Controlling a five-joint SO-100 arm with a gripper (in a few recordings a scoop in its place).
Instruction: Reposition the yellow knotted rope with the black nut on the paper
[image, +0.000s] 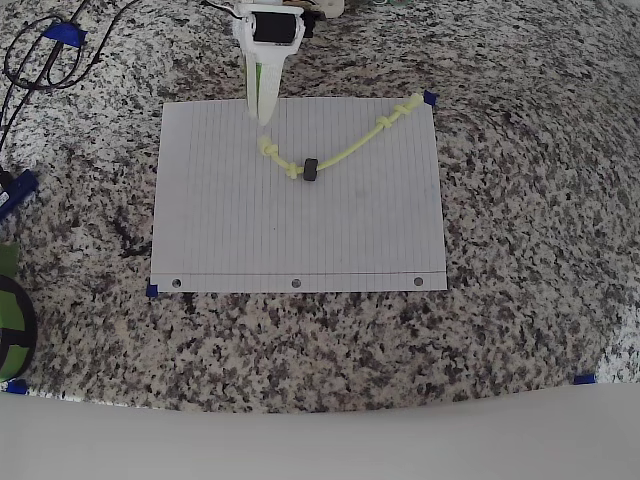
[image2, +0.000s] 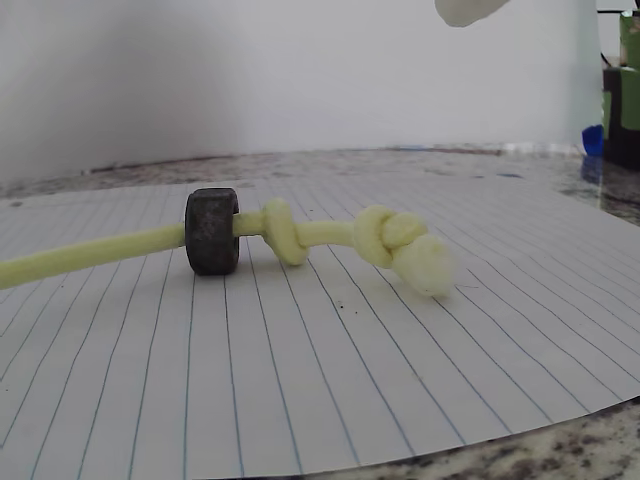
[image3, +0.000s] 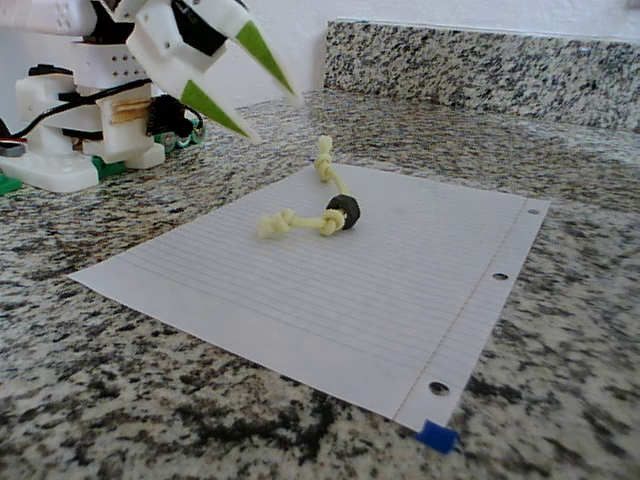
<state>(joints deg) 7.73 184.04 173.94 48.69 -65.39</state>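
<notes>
Granite counter (image: 520, 200), lined paper (image: 230, 220), pale yellow knotted rope (image: 350, 152), black nut (image: 310, 170)

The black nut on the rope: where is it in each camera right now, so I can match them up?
Overhead view: black nut sits upper centre of the paper, below-right of the gripper.
Wrist view: nut left of centre, standing on edge.
Fixed view: nut mid-frame.
Shared landmark: the yellow knotted rope end knot beside it.
</notes>
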